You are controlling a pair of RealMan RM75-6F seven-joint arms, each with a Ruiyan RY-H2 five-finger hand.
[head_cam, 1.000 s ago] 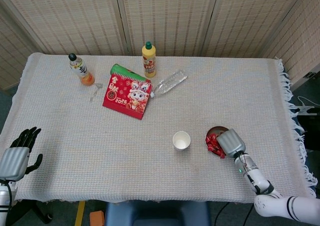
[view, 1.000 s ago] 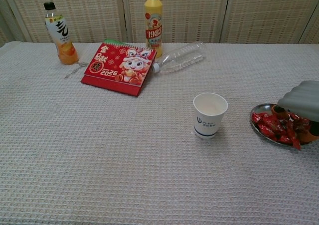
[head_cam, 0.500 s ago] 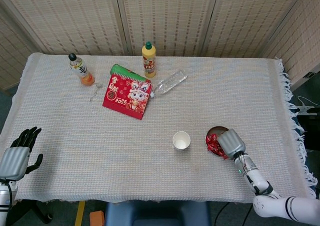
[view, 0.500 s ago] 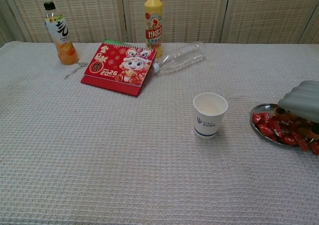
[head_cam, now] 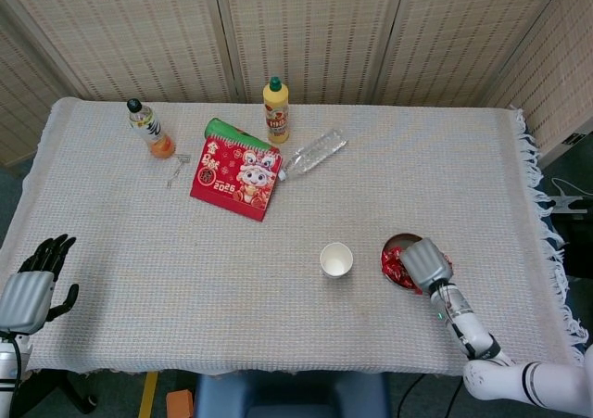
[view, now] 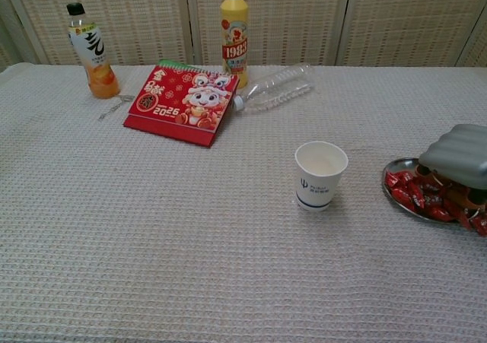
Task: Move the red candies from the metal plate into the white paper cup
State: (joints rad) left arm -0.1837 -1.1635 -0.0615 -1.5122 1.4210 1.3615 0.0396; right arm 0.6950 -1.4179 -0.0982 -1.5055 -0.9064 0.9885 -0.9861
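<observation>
Red candies (view: 426,199) lay heaped in the metal plate (view: 393,185) at the near right of the bench (head_cam: 139,279), which was covered by a pale woven cloth. Right hand (head_cam: 426,263) sat directly over the plate, its grey back turned up and its fingers reaching down among the candies; both views hid the fingertips, so whether it was grasping a candy or merely touching the pile could not be told. In the chest view the same hand covered the right part of the plate, with red wrappers showing below its edge. Left hand (head_cam: 32,284) hung off the near left edge of the bench, well apart from everything, its dark fingers spread and holding nothing. Just left of the plate stood the white paper cup (view: 320,175), upright, its mouth open and its inside looking bare, a small blue mark on its side. Further back and to the left lay a red calendar (view: 182,103) with a cartoon figure, tilted up against its green spine. Beside its right edge a clear plastic bottle (view: 274,88) lay on its side. Behind these stood a yellow bottle (view: 234,33) with a green cap, upright, and at the far left an orange drink bottle (view: 91,50) with a black cap, also upright. Woven screens closed off the far side.
</observation>
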